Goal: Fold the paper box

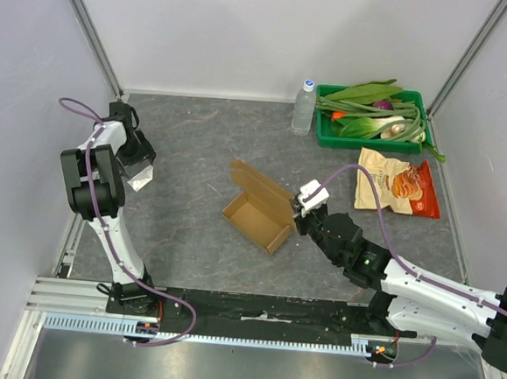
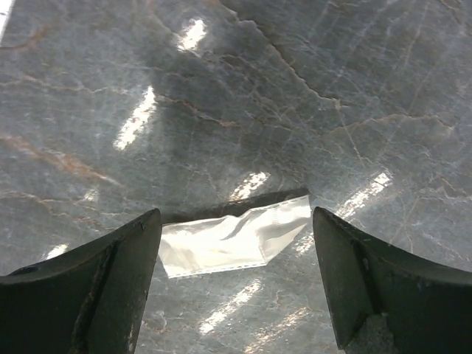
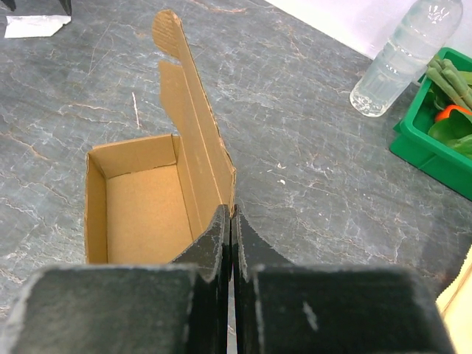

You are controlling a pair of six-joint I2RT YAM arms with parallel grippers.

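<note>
The paper box (image 1: 255,220) is a small brown carton, open at the top, near the table's middle. Its lid flap (image 3: 193,110) stands upright along the far right wall. My right gripper (image 3: 231,210) is shut, its two fingers pinched on the near corner of that lid; in the top view this gripper (image 1: 300,209) sits at the box's right end. My left gripper (image 1: 138,161) is far to the left, away from the box. In the left wrist view it stands open (image 2: 236,221) just above a white crumpled scrap (image 2: 236,236), not touching it.
A clear water bottle (image 1: 304,107) stands at the back right beside a green tray (image 1: 324,135) of vegetables. An orange-tan snack bag (image 1: 398,183) lies right of the box. The white scrap (image 1: 140,178) lies near the left wall.
</note>
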